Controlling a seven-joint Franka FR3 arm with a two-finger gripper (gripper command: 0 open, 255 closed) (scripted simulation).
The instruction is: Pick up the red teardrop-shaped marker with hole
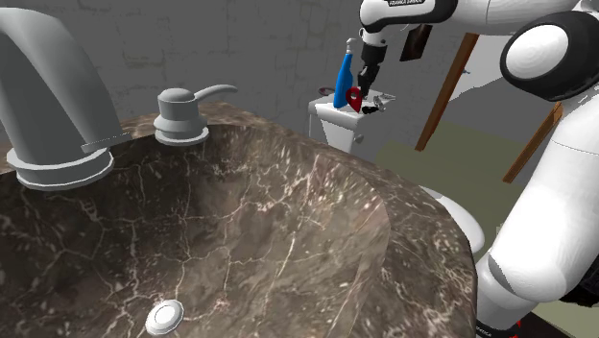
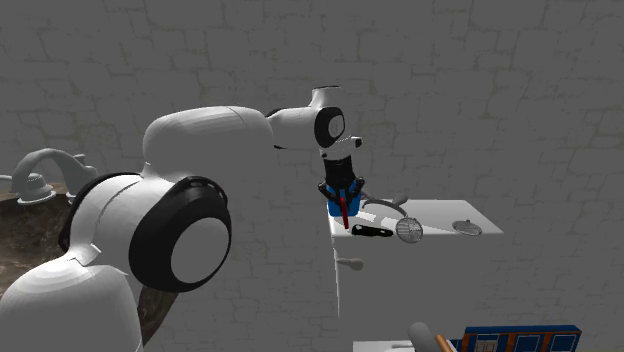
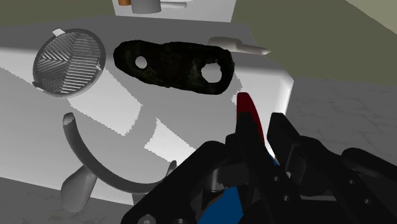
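Note:
The red teardrop-shaped marker (image 3: 247,111) sticks out from between my black fingers, narrow tip forward. My gripper (image 3: 259,130) is shut on it and holds it a little above the white tank lid (image 3: 159,137). In the shoulder view the gripper (image 1: 364,92) hangs over the white tank (image 1: 338,125) behind the sink, with the red marker (image 1: 356,98) at its tip and a blue bottle (image 1: 343,81) right beside it. From the second exterior view, the gripper (image 2: 342,196) points down with the red marker (image 2: 346,213) against the blue bottle (image 2: 334,208).
On the lid lie a black flat piece with two holes (image 3: 172,63), a round grey strainer (image 3: 69,60) and a curved grey handle (image 3: 83,156). A dark marble sink (image 1: 240,221) with a grey faucet (image 1: 48,96) and soap pump (image 1: 182,113) fills the shoulder view's foreground.

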